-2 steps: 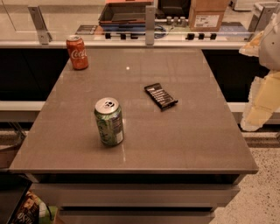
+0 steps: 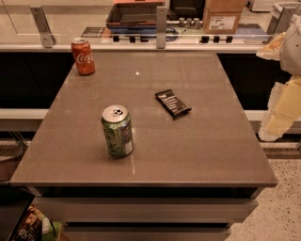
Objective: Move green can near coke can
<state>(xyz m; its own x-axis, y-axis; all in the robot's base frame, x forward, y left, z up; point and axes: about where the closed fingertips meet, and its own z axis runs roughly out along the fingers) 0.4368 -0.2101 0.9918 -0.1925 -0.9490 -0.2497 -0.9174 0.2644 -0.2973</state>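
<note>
Coke can: stands upright at the far left corner of the worktop, close to the far edge, red with white script facing the camera; nothing touches it.

Green can: stands upright in the near left part of the worktop, silver top and pull tab showing. It is well apart from the coke can, which lies farther back and a little to the left; nothing touches it.

Worktop: a grey-brown glossy slab that carries the two cans and one wrapper.

Black wrapped bar: lies flat right of the middle and turned at an angle, farther back than the green can and apart from both cans.

Dark tray: sits on the counter beyond the far edge, behind a rail.

Cardboard box: on the same far counter, right of the tray.

Tool: pale cream, at the right edge of the view, off the right side of the worktop and well apart from both cans. It holds nothing and touches nothing. It is open.

Change from the earlier frame: none to be seen; both cans, the bar and the tool are in the same places.
</note>
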